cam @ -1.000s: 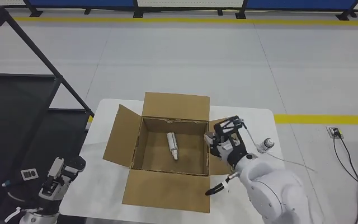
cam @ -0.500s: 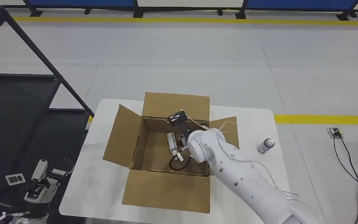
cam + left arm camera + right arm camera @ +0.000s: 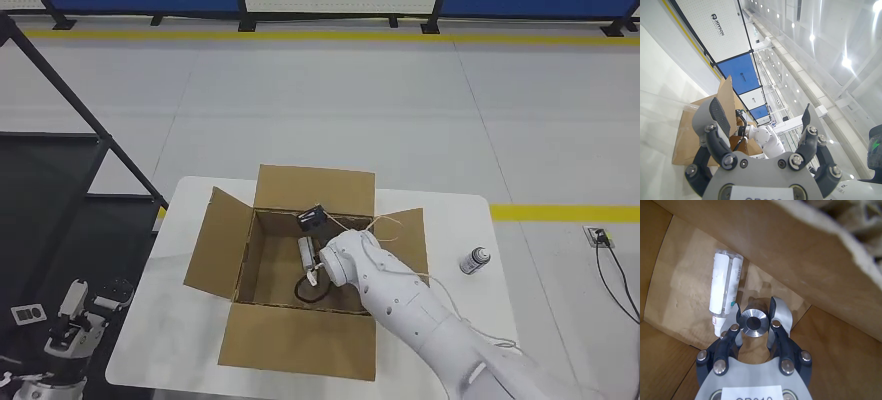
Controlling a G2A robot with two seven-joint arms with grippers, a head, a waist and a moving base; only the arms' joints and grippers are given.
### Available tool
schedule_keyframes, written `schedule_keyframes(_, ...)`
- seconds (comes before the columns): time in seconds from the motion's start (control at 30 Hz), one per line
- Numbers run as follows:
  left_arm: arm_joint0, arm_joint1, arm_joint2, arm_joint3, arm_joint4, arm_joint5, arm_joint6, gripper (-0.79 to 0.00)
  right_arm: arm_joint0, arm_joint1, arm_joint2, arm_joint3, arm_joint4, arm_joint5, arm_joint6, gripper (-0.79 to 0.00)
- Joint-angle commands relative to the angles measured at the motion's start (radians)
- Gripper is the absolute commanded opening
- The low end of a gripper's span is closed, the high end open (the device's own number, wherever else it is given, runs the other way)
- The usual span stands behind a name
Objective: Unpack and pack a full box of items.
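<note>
Right gripper (image 3: 754, 308) in cardboard box (image 3: 315, 188), fingers pinching metal cylinder (image 3: 753, 323).
Clear labelled bottle (image 3: 725, 283) lies on box floor just beside cylinder; left gripper (image 3: 761, 109) fingers spread, holding nothing, well apart from box; small can (image 3: 474, 260) stands on table (image 3: 450, 215).

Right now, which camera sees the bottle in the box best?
The right wrist view: the bottle lies big and clear on the box floor, beside the cylinder in the right gripper. The top view shows it small, its end behind the right arm. In the left wrist view the box wall hides it.
</note>
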Motion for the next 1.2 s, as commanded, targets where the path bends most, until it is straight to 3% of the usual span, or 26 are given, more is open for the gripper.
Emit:
schedule_keyframes(0.0, 0.001, 0.000, -0.001, 0.001, -0.001, -0.002, -0.001, 0.000, 0.007, -0.011, 0.000, 0.022, 0.003, -0.005, -0.009, -0.443)
schedule_keyframes(0.3, 0.008, -0.002, 0.002, -0.007, 0.006, -0.006, -0.004, 0.000, -0.004, -0.023, 0.019, -0.011, -0.026, 0.013, -0.042, -0.419)
schedule_keyframes(0.4, 0.009, -0.002, 0.006, -0.015, 0.015, -0.004, -0.005, 0.000, -0.038, 0.002, 0.056, -0.126, -0.056, 0.033, -0.049, -0.416)
schedule_keyframes(0.5, 0.007, -0.002, 0.017, -0.024, 0.027, 0.000, -0.007, 0.000, -0.110, 0.056, 0.133, -0.331, -0.128, 0.056, -0.020, -0.419)
schedule_keyframes(0.6, 0.004, -0.003, 0.029, -0.035, 0.044, 0.002, -0.007, 0.000, -0.251, 0.132, 0.275, -0.634, -0.251, 0.071, 0.037, -0.406)
schedule_keyframes(0.63, 0.003, -0.003, 0.033, -0.039, 0.047, 0.002, -0.007, 0.000, -0.313, 0.158, 0.334, -0.745, -0.305, 0.075, 0.058, -0.354)
schedule_keyframes(0.7, 0.003, -0.003, 0.039, -0.045, 0.053, 0.002, -0.004, 0.000, -0.446, 0.200, 0.464, -0.956, -0.383, 0.062, 0.099, -0.102)
schedule_keyframes(0.73, 0.003, -0.003, 0.040, -0.047, 0.055, 0.003, -0.002, 0.000, -0.508, 0.217, 0.532, -1.046, -0.407, 0.051, 0.111, -0.037)
schedule_keyframes(0.77, 0.004, -0.004, 0.041, -0.048, 0.057, 0.003, -0.001, 0.000, -0.565, 0.230, 0.597, -1.122, -0.422, 0.040, 0.116, 0.000)
schedule_keyframes(0.83, 0.005, -0.004, 0.042, -0.049, 0.059, 0.003, 0.001, 0.000, -0.660, 0.249, 0.723, -1.231, -0.423, 0.022, 0.115, 0.000)
schedule_keyframes(1.0, 0.007, -0.005, 0.047, -0.044, 0.058, 0.000, 0.007, 0.000, -0.800, 0.272, 0.977, -1.311, -0.372, 0.022, 0.074, 0.000)
schedule_keyframes(1.17, 0.004, -0.006, 0.060, -0.054, 0.076, 0.007, 0.017, 0.000, -0.810, 0.289, 1.120, -1.185, -0.389, 0.023, 0.136, 0.000)
